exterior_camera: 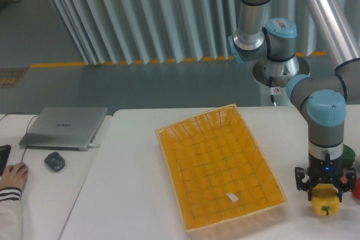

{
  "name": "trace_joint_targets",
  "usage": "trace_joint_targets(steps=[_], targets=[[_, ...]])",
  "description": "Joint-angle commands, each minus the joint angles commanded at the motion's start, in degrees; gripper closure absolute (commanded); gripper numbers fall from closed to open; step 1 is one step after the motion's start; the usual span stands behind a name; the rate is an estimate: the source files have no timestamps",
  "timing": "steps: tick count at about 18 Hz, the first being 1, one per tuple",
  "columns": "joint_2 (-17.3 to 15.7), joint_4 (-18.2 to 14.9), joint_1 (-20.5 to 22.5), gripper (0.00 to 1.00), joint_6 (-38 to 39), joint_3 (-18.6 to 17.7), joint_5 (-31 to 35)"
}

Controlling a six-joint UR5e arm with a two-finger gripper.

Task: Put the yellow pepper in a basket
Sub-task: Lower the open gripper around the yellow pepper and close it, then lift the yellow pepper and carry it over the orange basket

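Observation:
The yellow pepper (325,203) lies on the white table just right of the basket's near right corner, its green stem facing the camera. My gripper (325,188) has come straight down over it. The black fingers (302,180) are closing on either side of the pepper's top. The basket (169,155) is a large shallow yellow-orange wicker tray in the middle of the table, holding only a small white tag (232,197).
A green pepper (349,153) and a red item (357,188) sit behind the gripper at the right edge, mostly hidden. A laptop (64,127), a mouse (54,161) and a person's hand (12,176) are on the left table.

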State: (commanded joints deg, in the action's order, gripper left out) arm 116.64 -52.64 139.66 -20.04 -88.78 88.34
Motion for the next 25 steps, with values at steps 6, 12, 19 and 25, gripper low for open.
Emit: trace_joint_targets(steps=[6, 12, 19, 25], targets=[[-3.3, -9.7, 0.8, 0.51, -7.4, 4.1, -3.3], [-5.4, -12.7, 1.1, 0.51, -13.8, 4.1, -12.1], [-6.4, -16.6, -6.4, 0.51, -27.9, 3.5, -7.7], [-5.2, -15.9, -13.2, 0.5, -27.3, 3.5, -4.6]])
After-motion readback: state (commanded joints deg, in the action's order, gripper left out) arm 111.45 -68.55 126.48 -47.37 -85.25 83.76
